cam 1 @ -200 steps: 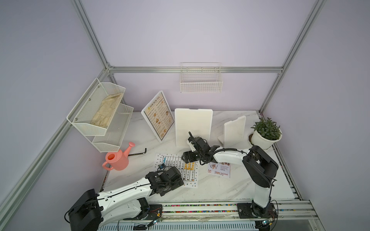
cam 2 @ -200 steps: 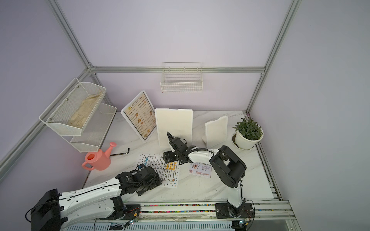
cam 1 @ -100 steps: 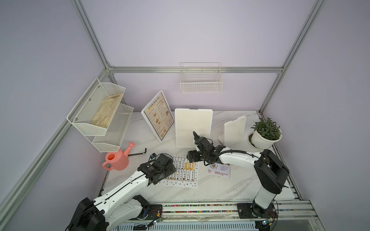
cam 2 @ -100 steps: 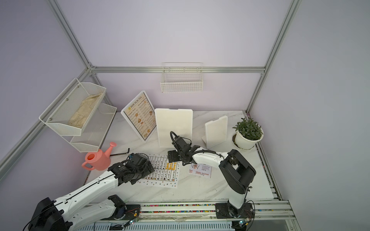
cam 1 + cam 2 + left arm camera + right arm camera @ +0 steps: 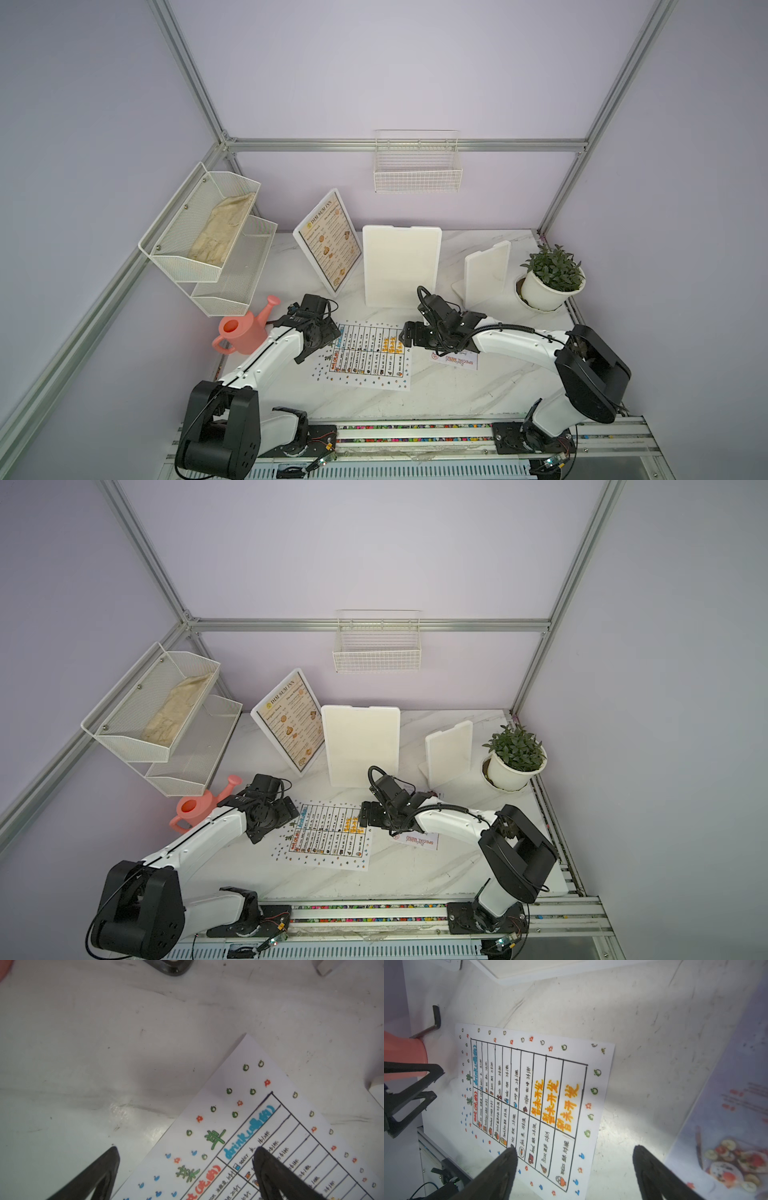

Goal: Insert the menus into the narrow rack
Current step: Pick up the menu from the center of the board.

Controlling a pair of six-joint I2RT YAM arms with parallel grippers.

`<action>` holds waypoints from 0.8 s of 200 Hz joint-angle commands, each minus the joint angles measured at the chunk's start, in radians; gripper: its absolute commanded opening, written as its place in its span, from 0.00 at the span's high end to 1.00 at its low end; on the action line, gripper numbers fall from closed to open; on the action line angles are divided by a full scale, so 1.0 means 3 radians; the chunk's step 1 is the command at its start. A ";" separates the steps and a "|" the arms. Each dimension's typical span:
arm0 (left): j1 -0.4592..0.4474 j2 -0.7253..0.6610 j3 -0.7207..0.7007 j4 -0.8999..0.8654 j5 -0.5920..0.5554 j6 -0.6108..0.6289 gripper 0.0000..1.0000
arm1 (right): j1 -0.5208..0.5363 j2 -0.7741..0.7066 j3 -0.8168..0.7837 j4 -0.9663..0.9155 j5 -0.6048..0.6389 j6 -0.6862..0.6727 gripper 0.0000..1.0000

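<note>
Pink watering can (image 5: 243, 334) beside left claw (image 5: 328, 341) | white boards (image 5: 400, 266) behind grid menu (image 5: 368, 357)

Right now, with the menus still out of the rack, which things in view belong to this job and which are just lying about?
Belongs to the job:
- DIM SUM INN menu, leaning upright
- grid menu, flat on the table
- SPECIAL MENU leaflet, flat, partly under the right arm
- wire rack on the back wall

Lying about:
- watering can
- potted plant
- two white boards
- mesh shelves
</note>
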 commanded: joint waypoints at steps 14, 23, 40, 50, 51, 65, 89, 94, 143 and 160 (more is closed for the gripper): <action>0.0157 0.0098 0.0103 0.0292 0.0279 0.0264 0.00 | -0.0009 0.0080 -0.0008 0.0141 -0.0168 0.0246 0.09; 0.0187 0.0105 0.0081 0.0328 0.0332 0.0265 0.00 | -0.0013 0.0099 -0.0008 0.0136 -0.0192 0.0260 0.09; 0.0207 0.0105 0.0044 0.0363 0.0377 0.0280 0.00 | -0.0010 0.0128 -0.0040 0.0136 -0.0211 0.0330 0.09; 0.0215 0.0119 0.0027 0.0364 0.0387 0.0288 0.00 | -0.0018 0.0146 -0.0063 0.0136 -0.0225 0.0357 0.10; 0.0215 0.0117 0.0025 0.0364 0.0385 0.0289 0.00 | -0.0016 0.0148 -0.0066 0.0136 -0.0225 0.0358 0.10; 0.0215 0.0125 -0.0004 0.0372 0.0392 0.0289 0.00 | -0.0022 0.0165 -0.0093 0.0136 -0.0222 0.0385 0.10; 0.0216 0.0145 -0.0066 0.0410 0.0460 0.0283 0.00 | -0.0036 0.0179 -0.0120 0.0149 -0.0221 0.0405 0.11; 0.0219 0.0153 -0.0074 0.0419 0.0472 0.0280 0.00 | -0.0042 0.0187 -0.0124 0.0154 -0.0228 0.0411 0.11; 0.0217 0.0165 -0.0214 0.0419 0.0597 0.0120 0.00 | -0.0079 0.0224 -0.0176 0.0202 -0.0295 0.0462 0.12; 0.0216 0.0138 -0.0262 0.0416 0.0661 0.0101 0.00 | -0.0098 0.0226 -0.0201 0.0207 -0.0277 0.0462 0.13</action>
